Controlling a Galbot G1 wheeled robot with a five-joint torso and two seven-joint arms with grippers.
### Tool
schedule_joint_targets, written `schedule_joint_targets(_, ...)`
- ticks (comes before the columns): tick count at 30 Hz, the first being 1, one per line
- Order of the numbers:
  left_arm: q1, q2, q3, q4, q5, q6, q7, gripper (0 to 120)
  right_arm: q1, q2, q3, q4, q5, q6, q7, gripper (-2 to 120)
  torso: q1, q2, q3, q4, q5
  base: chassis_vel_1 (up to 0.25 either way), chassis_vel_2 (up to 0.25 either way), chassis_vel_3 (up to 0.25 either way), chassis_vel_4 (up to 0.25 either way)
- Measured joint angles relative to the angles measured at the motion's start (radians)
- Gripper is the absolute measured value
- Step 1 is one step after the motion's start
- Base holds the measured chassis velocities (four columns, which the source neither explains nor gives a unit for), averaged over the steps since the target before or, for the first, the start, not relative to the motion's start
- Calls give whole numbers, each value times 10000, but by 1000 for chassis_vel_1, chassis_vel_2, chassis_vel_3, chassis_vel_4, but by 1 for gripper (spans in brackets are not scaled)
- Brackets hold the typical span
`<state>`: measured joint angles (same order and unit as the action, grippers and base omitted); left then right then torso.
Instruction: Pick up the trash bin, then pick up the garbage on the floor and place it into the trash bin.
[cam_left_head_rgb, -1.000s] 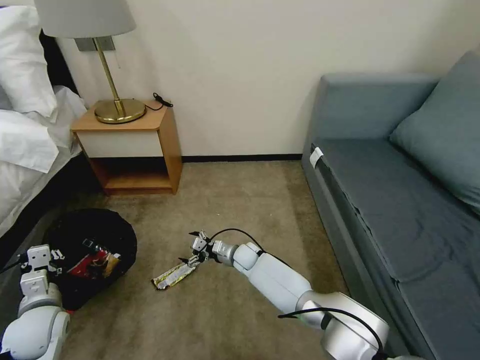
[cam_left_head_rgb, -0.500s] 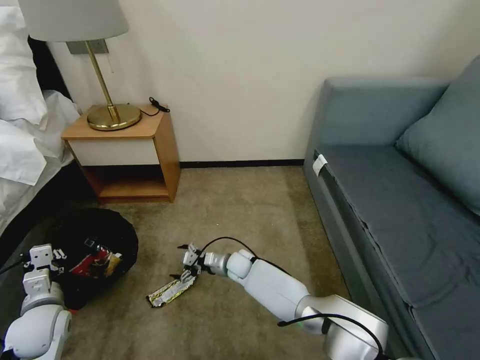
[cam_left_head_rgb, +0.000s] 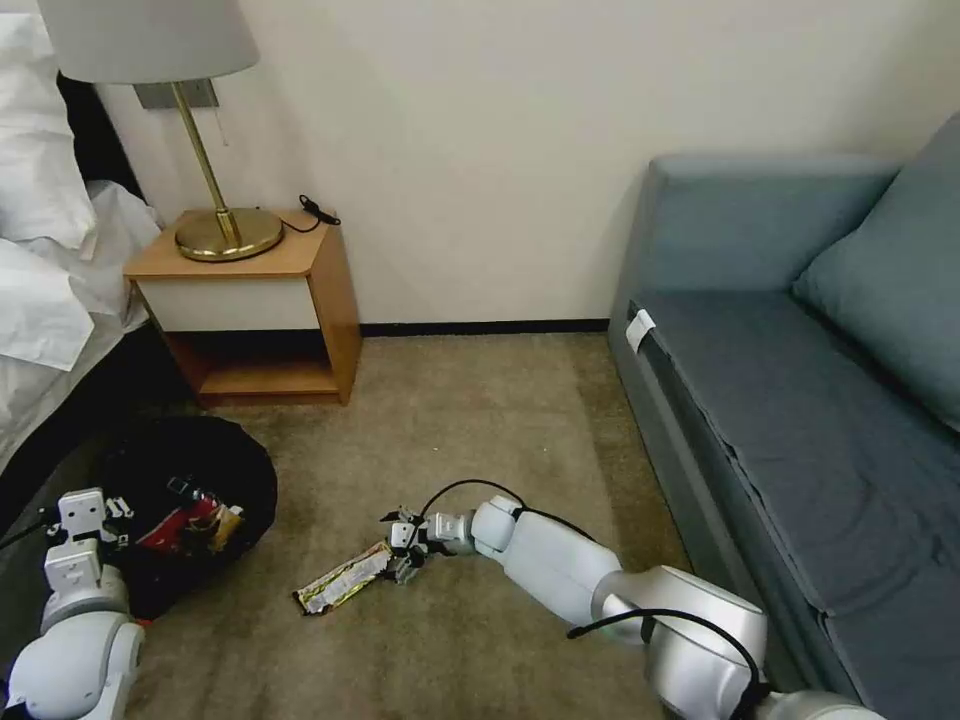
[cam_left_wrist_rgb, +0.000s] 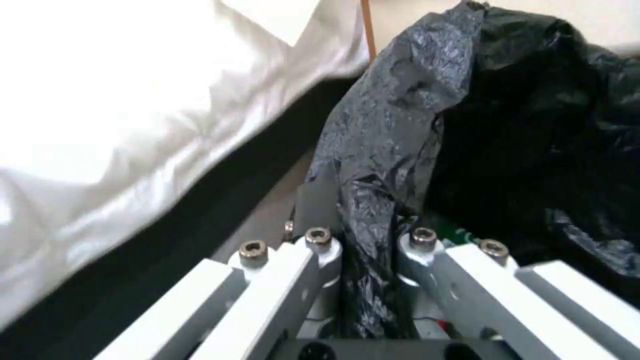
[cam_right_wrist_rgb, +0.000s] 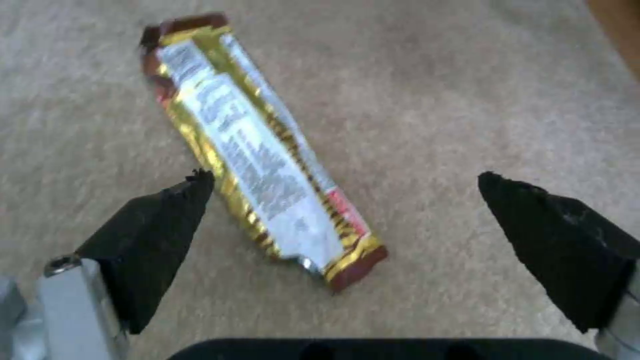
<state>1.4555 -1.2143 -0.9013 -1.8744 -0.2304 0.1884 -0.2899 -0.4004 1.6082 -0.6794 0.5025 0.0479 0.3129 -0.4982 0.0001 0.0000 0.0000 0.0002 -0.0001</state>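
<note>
Since half a second back I have brought the right hand (cam_left_head_rgb: 404, 549) lower, down from above the snack wrapper (cam_left_head_rgb: 344, 589) to hover about a hand's width above the carpet (cam_left_head_rgb: 470, 420) at the wrapper's near end. Its black fingers (cam_right_wrist_rgb: 160, 235) stand wide apart and empty; in the right wrist view one finger is just beside the wrapper's long edge and the other is well clear on the far side, so the hand is off-centre.

To do this pickup well, I judge I should slide the hand sideways until the wrapper lies midway between the fingers, press the tips lightly into the carpet pile, then close slowly across the narrow width. Flat foil will likely slip or buckle, so I would pinch near the crimped end, not the middle.

My right arm reaches forward and low from the robot's right, forearm sloping down, wrist bent toward the wrapper. The left hand (cam_left_wrist_rgb: 363, 260) is at the robot's left near the bed (cam_left_head_rgb: 45, 300), clamped on a fold of the black bag lining the trash bin (cam_left_head_rgb: 190, 500), which sits at floor level just left of the wrapper with red litter (cam_left_head_rgb: 190, 525) showing inside.
</note>
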Motion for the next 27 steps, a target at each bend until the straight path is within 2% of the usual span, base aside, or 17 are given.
schedule_joint_targets(1,-16,-60,-34,-573,-255,186,-146,4,-65,-1,-19,248,123,-9,183,100,0,0,0,-4,0,0,0,0,0)
schedule_joint_targets(5,-53,-134,-75,-989,-352,328,-195,4,-79,2,-183,515,362,-81,304,100,0,1,-1,-3,5,0,0,0,0)
schedule_joint_targets(7,-96,-349,-71,-1507,-384,575,-312,4,-30,2,-794,829,962,-208,441,100,0,1,0,-2,4,0,0,0,0)
schedule_joint_targets(13,-86,-635,89,-1707,-421,741,-486,4,260,3,-1490,557,1646,-121,479,100,0,0,-1,0,1,0,0,0,0)
schedule_joint_targets(23,-17,-793,240,-1813,-432,752,-557,4,243,-1,-1780,2,1770,7,577,100,0,1,0,-2,1,0,0,0,0)
schedule_joint_targets(27,-8,-822,251,-1766,-431,734,-557,4,136,-1,-1841,4,1766,142,1085,100,0,1,0,-2,1,0,0,0,0)
